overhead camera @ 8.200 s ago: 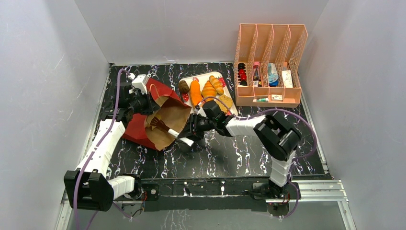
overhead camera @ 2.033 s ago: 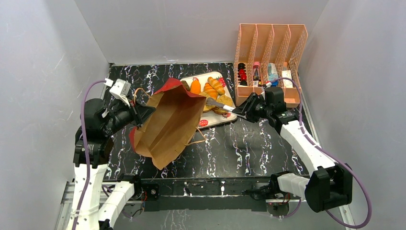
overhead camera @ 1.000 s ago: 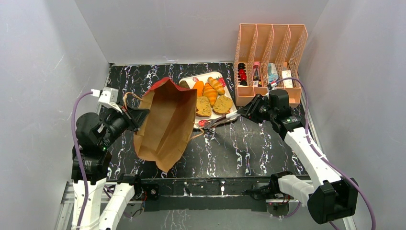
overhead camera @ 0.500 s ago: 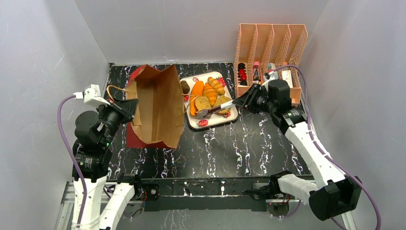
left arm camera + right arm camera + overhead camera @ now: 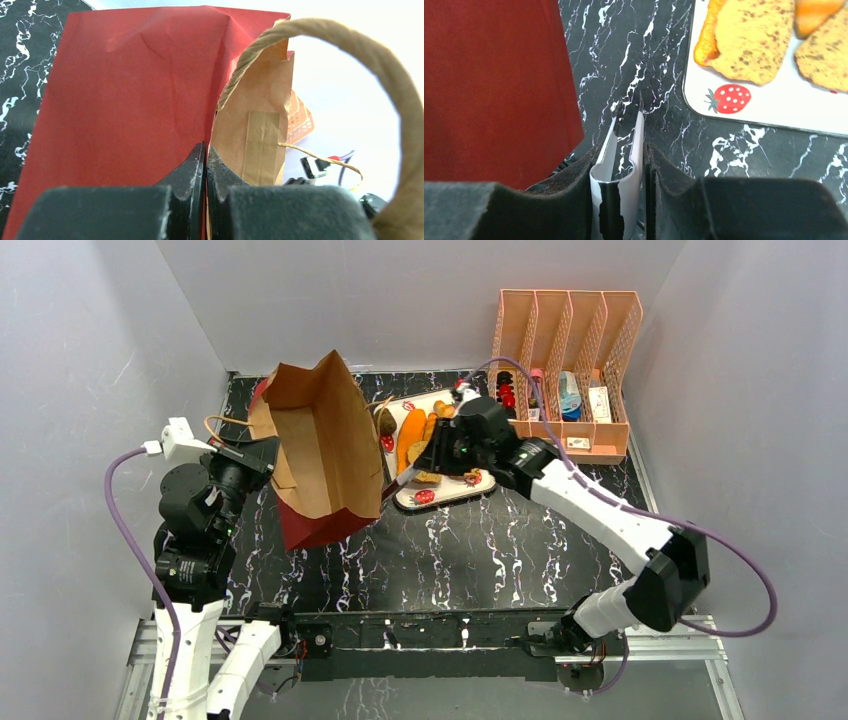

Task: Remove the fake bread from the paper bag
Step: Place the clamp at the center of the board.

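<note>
- The left gripper [image 5: 206, 156], at the left of the top view, has its jaws pinched flat on the rim of the paper bag [image 5: 318, 435], just beside a twine handle [image 5: 385, 70]. The bag stands tilted at centre left with its mouth up.
- The right gripper [image 5: 623, 150] clamps narrowly on the handle of the metal tongs [image 5: 633, 131]. The tongs point down-left at the bag's red lower wall and carry nothing that I can see.
- The step in hand looks like the end of emptying the bag, with the bread now on the tray. What shows of the interior is bare brown paper, and the bottom is hidden.
- To do it well, the left grip should keep the bag clear of the tongs. The tongs should go down to the table beside the bag rather than push the red wall, which could fold the bag shut.
- The fake bread [image 5: 410, 435] lies just right of the bag on the strawberry-print tray [image 5: 769, 112]. There are orange loaves, a dark roll and tan slices [image 5: 751, 42].
- Farthest off, at the upper right, a pink organizer [image 5: 565, 310] holds small items whose labels are too small to read.
- No brand or writing is legible anywhere; the tray shows only its strawberry motif.
</note>
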Controlling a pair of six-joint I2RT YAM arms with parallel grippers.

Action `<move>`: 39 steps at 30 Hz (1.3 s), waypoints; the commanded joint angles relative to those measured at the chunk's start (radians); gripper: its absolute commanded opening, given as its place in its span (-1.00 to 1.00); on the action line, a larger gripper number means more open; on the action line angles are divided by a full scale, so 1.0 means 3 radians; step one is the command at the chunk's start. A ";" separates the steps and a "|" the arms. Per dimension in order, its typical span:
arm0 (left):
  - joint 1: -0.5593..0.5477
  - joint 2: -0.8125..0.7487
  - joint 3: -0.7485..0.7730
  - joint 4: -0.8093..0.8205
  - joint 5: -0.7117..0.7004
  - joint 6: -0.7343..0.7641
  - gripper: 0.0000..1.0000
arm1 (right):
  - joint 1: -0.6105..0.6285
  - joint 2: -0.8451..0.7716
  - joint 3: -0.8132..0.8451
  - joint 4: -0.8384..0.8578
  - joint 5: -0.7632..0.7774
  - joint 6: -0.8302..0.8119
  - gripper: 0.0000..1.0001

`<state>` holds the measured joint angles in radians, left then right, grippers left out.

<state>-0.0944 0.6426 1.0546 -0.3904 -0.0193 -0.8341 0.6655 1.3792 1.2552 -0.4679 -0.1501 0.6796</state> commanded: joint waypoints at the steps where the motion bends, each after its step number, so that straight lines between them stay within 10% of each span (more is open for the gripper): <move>1: -0.0004 -0.0113 0.0008 0.0066 -0.0182 -0.0355 -1.00 | 0.0355 0.0322 0.0495 0.0048 0.0352 -0.0218 -0.80; 24: -0.0009 -0.0508 -0.0545 -0.0019 -0.0257 -0.1030 -1.00 | 0.0599 0.2492 0.2995 -0.1661 0.0215 -0.0920 -0.79; 30: -0.0004 -0.0949 -0.1342 0.0496 -0.0485 -0.1206 -1.00 | 0.0517 0.3174 0.3653 -0.1960 0.0156 -0.1089 -0.79; 39: -0.0002 -0.0922 -0.1632 0.0918 -0.0405 -0.1236 -1.00 | 0.0349 0.3504 0.3543 -0.1630 0.0050 -0.1132 -0.80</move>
<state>-0.0944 0.3328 0.5545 -0.2276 -0.1577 -1.2137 0.7876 2.4889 2.3447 -1.0451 -0.1226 0.3611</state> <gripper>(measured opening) 0.007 0.263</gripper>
